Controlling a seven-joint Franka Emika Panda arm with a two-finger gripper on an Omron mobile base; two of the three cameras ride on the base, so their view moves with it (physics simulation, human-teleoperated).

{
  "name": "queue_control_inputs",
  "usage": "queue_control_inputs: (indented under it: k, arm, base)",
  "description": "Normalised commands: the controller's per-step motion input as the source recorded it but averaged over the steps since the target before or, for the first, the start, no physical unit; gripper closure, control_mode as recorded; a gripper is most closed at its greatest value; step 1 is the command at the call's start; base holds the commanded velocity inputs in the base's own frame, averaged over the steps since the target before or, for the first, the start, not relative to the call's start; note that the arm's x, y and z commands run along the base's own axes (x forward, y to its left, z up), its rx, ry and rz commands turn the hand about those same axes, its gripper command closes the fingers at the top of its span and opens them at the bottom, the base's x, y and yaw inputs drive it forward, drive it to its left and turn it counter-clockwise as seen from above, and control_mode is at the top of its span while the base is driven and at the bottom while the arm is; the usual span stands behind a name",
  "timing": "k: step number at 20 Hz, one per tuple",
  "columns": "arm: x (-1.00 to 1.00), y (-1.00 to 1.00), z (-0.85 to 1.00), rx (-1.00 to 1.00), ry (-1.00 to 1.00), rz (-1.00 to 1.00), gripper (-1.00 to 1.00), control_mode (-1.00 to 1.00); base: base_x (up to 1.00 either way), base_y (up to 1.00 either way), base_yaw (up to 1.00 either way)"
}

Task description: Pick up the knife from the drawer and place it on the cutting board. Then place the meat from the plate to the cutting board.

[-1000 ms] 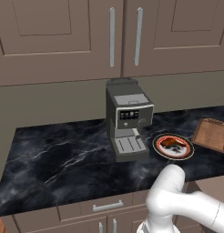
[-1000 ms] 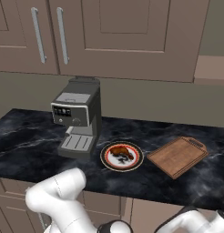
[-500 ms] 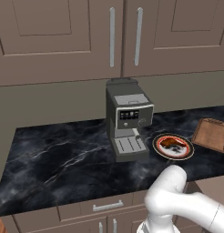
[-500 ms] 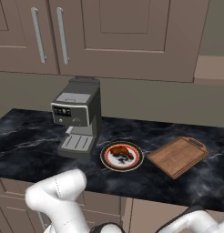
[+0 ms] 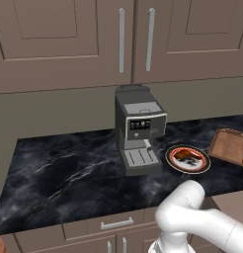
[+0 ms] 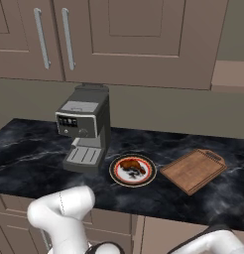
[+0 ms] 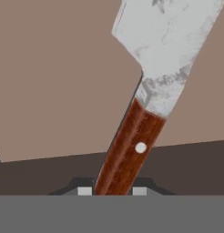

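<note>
Flanking unmarked knife [image 7: 150, 100] handle: tool [image 7: 112, 191] tips

Coffee machine [image 5: 139, 129] stands on the worktop [image 5: 69, 170], back near the wall, under the wall cabinets [image 5: 118, 39]. Plate [image 5: 188, 158] sits on the worktop just to the machine's right, slightly nearer the front edge. Meat [image 5: 184, 156] lies on the plate. Cutting board [image 5: 231, 146] lies flat further right, just beside the plate, not touching it. Below the worktop edge: closed drawer front [image 5: 116, 225], left of the arm. Hand view: knife [image 7: 145, 98] handle sits between the end effector [image 7: 112, 191] fingertips, blade pointing away, over the drawer [image 7: 59, 77] floor.
</note>
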Motion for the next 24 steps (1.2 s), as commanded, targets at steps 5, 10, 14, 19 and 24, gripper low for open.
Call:
queue_control_inputs:
  k: [5, 10, 14, 19, 24]
  arm:
    - [-0.39, 0.13, 0.49, 0.0, 0.0, -0.07, 1.0, -1.0]
    - [-0.29, 0.25, 0.48, 0.0, 0.0, -0.05, 1.0, -1.0]
    - [-0.04, 0.46, 0.59, -0.02, 0.0, 0.0, 1.0, -1.0]
    - [0.0, 0.51, 0.63, -0.01, 0.0, 0.0, 1.0, -1.0]
    - [0.0, 0.47, 0.67, -0.01, 0.0, 0.0, 1.0, -1.0]
  base:
    - [0.0, 0.0, 0.0]
    - [0.0, 0.0, 0.0]
    - [0.0, 0.0, 0.0]
    - [0.0, 0.0, 0.0]
    - [0.0, 0.0, 0.0]
